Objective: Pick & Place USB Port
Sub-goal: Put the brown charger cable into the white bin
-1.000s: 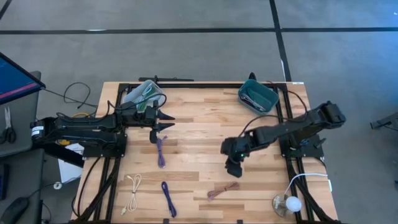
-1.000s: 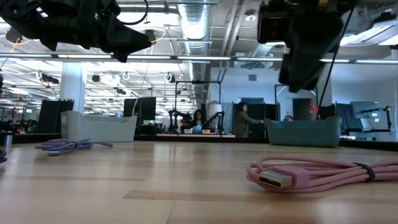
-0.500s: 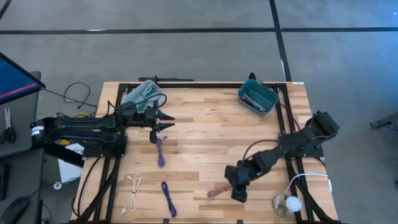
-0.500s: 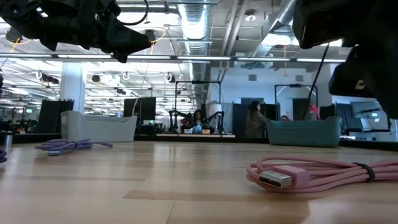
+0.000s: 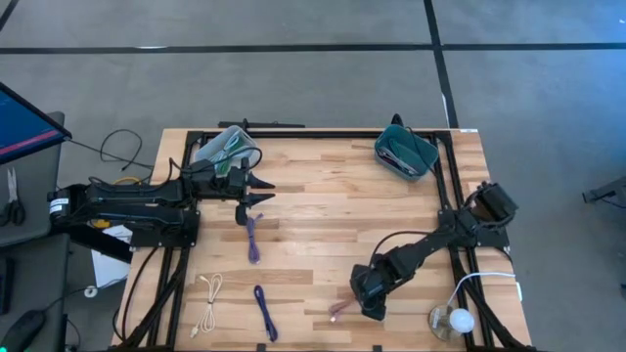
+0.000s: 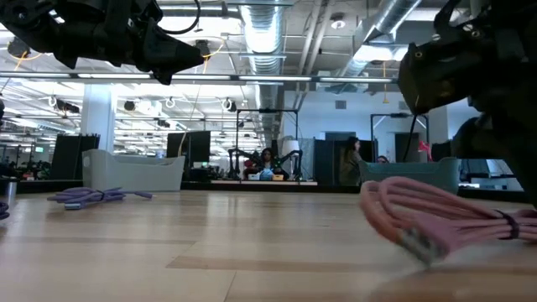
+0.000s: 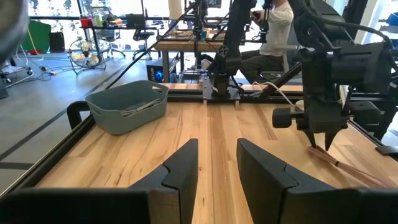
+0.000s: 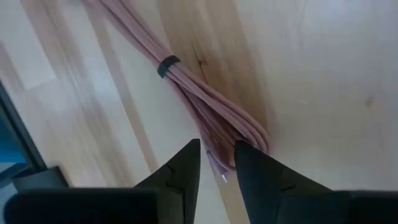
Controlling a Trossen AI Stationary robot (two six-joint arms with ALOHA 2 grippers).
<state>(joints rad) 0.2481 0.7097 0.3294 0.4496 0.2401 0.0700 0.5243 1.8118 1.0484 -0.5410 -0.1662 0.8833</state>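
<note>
Two dark arms were seen over the wooden surface (image 5: 313, 205). At the left, the left claw (image 5: 262, 192) was held above the boards just in front of a grey bin (image 5: 227, 145) at the far left corner, its fingers (image 7: 180, 168) parted by a narrow gap with nothing between them. Below it a purple cable (image 5: 253, 238) was laid on the wood, and nearer the front edge a white cable (image 5: 207, 302) and a darker blue-purple cable (image 5: 265, 311) were laid side by side, well apart from the claw. Toward the right, a teal bin (image 5: 405, 152) holding cables was placed at the far right corner. The right arm was bent down toward the front right part of the surface, where the right claw (image 5: 370, 297) was lowered onto the coiled pink USB cable (image 5: 337, 309). In the right wrist view its fingers (image 8: 180, 174) were set partly open on either side of the end of the pink bundle (image 8: 211, 112), which was bound by a dark tie (image 8: 167, 65); whether the cable was actually gripped could not be told. A white round object (image 5: 460, 321) was seen at the front right corner.
</note>
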